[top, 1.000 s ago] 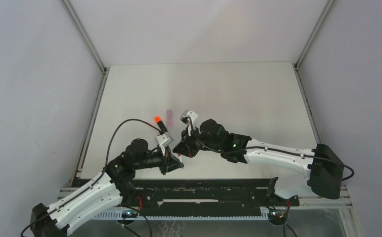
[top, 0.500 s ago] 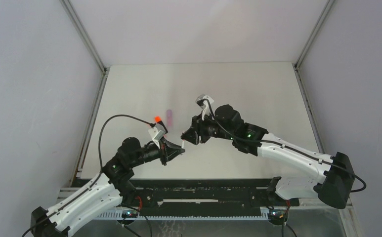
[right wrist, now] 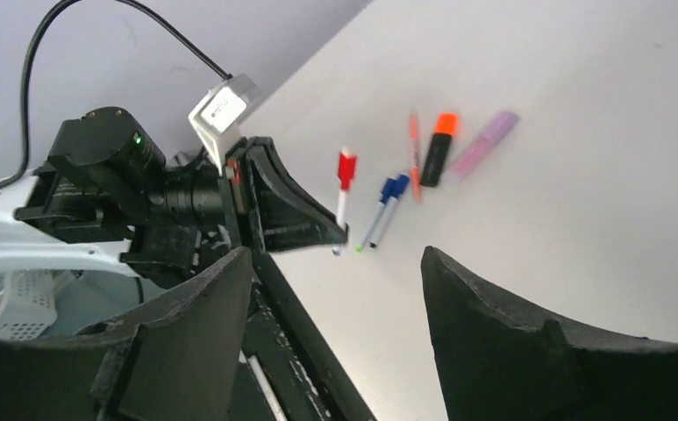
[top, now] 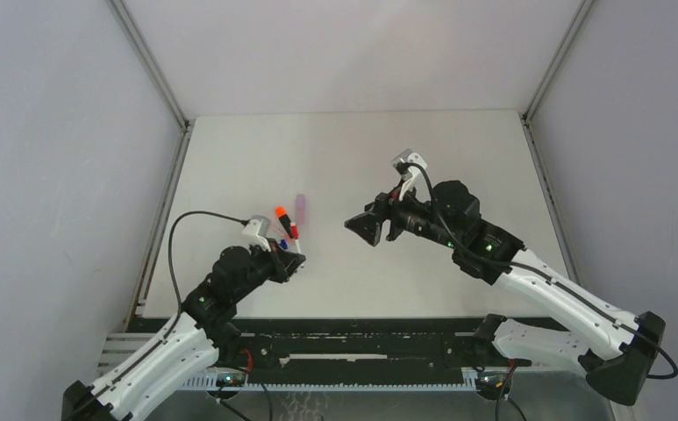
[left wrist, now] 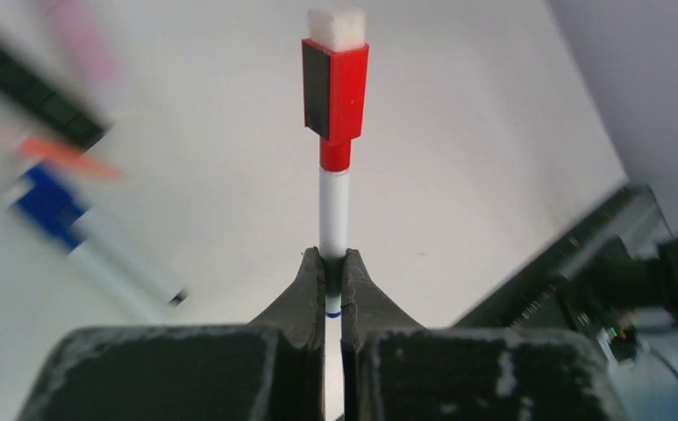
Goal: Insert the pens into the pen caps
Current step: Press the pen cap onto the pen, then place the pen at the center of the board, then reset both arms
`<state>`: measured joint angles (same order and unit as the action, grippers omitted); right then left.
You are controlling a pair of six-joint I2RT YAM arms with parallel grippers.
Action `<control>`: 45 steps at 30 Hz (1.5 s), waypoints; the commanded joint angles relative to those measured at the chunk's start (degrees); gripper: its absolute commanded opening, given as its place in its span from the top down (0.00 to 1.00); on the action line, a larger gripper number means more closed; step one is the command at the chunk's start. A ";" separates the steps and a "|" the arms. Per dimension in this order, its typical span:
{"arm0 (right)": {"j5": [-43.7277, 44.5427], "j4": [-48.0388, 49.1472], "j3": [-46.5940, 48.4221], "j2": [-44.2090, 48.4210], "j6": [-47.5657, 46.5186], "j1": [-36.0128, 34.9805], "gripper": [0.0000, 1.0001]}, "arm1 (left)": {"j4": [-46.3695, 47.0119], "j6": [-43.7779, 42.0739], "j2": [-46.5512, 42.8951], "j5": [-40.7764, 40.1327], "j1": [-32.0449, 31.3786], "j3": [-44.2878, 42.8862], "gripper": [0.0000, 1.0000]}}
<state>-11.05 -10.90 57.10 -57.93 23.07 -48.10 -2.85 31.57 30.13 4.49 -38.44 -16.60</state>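
left gripper [left wrist: 333,263]: clamped tight on the tail end of the thin red pen [left wrist: 334,202], which points away from your wrist, above the table [top: 458,158].
right gripper [top: 360,224]: fingers wide apart and holding nothing, at about 2 o'clock from the left one in the top view, well apart from it.
red cap [left wrist: 335,88]: on the pen's tip; you cannot tell from here whether it is pushed fully home.
other pens: the two blue pens [right wrist: 386,206], thin orange pen [right wrist: 415,158], black highlighter [right wrist: 437,149] and lilac highlighter [right wrist: 484,145] lie in a loose cluster at 12 o'clock from your left gripper, all looking capped.
risk, loose cap: if the cap is only half on, it could slip off when you lower or release the pen.
risk, pivot: you hold the pen far from its heavy end, so a bump on the table could swing it in the fingers.
risk, crowding: the cluster lies near, so setting down at 12 o'clock could knock a blue pen and set it rolling.
risk, roll: a round pen released from a height may roll toward the near edge at 6 o'clock.
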 commanded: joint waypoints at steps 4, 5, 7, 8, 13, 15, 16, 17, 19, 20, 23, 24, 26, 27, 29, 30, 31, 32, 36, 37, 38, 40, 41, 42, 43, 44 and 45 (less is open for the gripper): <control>3.57 -3.67 -7.52 4.21 1.77 4.30 0.32 | -10.24 13.77 0.44 -1.46 15.10 6.78 1.00; 3.64 -4.12 -8.35 4.95 2.06 5.17 0.32 | -10.51 13.93 1.12 -1.03 15.85 6.98 1.00; 3.34 -4.58 -9.71 6.23 2.42 6.48 0.32 | -10.83 13.95 3.69 -0.72 16.76 6.81 1.00; 3.01 -4.72 -10.31 6.79 2.61 7.02 0.32 | -10.85 13.89 4.96 -0.79 16.98 6.56 1.00; 2.21 -5.02 -12.37 8.67 3.32 9.11 0.32 | -8.14 12.67 11.09 0.05 17.36 5.61 0.99; 1.97 -5.23 -12.67 9.00 3.58 9.60 0.32 | -7.74 12.49 12.75 0.12 17.40 5.28 0.88; 1.99 -5.26 -12.85 9.12 3.56 9.78 0.32 | -7.44 12.46 13.11 -0.03 17.45 5.26 0.80; 1.95 -5.29 -12.96 9.21 3.62 9.93 0.32 | -7.30 12.44 13.15 -0.30 17.43 5.35 0.72; 2.19 -5.58 -13.10 9.37 3.69 10.27 0.32 | -7.05 12.55 12.57 -1.10 17.58 5.27 0.56; 2.39 -5.75 -13.19 9.48 3.58 10.50 0.32 | -6.77 12.74 11.92 -1.52 17.70 5.21 0.49; 2.82 -6.34 -13.24 9.74 3.28 10.93 0.32 | -6.74 12.79 8.81 -4.03 17.86 4.24 0.34; 2.88 -6.52 -13.22 9.84 3.07 11.06 0.32 | -7.06 12.35 7.60 -5.31 17.83 3.72 0.30; 3.23 -6.84 -13.23 10.15 2.58 11.45 0.32 | -7.45 10.48 5.25 -8.31 17.90 2.58 0.24; 3.42 -7.00 -13.20 10.27 2.11 11.71 0.31 | -7.65 9.63 4.34 -10.55 17.96 2.04 0.17; 3.75 -7.21 -13.41 10.46 1.23 12.30 0.31 | -7.87 7.73 3.13 -13.81 18.04 0.75 0.11; 4.09 -7.21 -13.60 10.55 0.62 12.71 0.30 | -7.75 7.25 2.76 -15.67 18.16 0.22 0.09; 4.33 -7.02 -13.97 10.56 0.05 13.25 0.28 | -7.33 5.44 2.52 -17.45 18.18 -0.36 0.08; 4.64 -6.51 -14.62 10.49 -0.48 13.92 0.27 | -6.42 4.43 2.41 -19.20 18.22 -0.82 0.07; 5.90 -2.22 -18.28 9.94 -2.51 17.92 0.25 | -0.62 1.58 2.90 -23.87 20.92 -0.88 0.03; 6.02 -0.86 -19.34 9.63 -3.05 19.53 0.25 | 1.16 1.06 3.12 -24.44 22.41 -0.49 0.03; 6.11 0.30 -20.20 9.21 -3.23 21.35 0.25 | 2.49 0.42 3.22 -25.33 24.15 -0.40 0.03; 6.44 1.63 -21.48 8.13 -3.79 24.92 0.24 | 4.57 -0.80 3.29 -27.21 28.26 -0.29 0.03; 7.18 2.49 -22.32 8.02 -4.08 26.53 0.24 | 5.86 -1.62 3.07 -27.96 30.10 0.02 0.03; 8.46 3.33 -23.44 8.17 -4.41 28.23 0.24 | 7.45 -2.71 2.68 -29.02 31.69 0.62 0.03; 10.42 4.38 -24.61 8.49 -4.94 29.44 0.23 | 9.27 -4.06 2.21 -30.23 33.08 1.52 0.03; 12.80 5.26 -25.85 8.92 -5.39 30.47 0.21 | 11.17 -5.47 1.87 -31.14 34.55 2.55 0.03; 15.14 5.98 -26.93 9.40 -4.91 31.62 0.19 | 12.88 -6.94 1.79 -31.58 35.74 3.50 0.03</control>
<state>-3.64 -11.75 32.67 -50.09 20.38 -20.08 -0.67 31.53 33.19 -21.06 -7.22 -14.02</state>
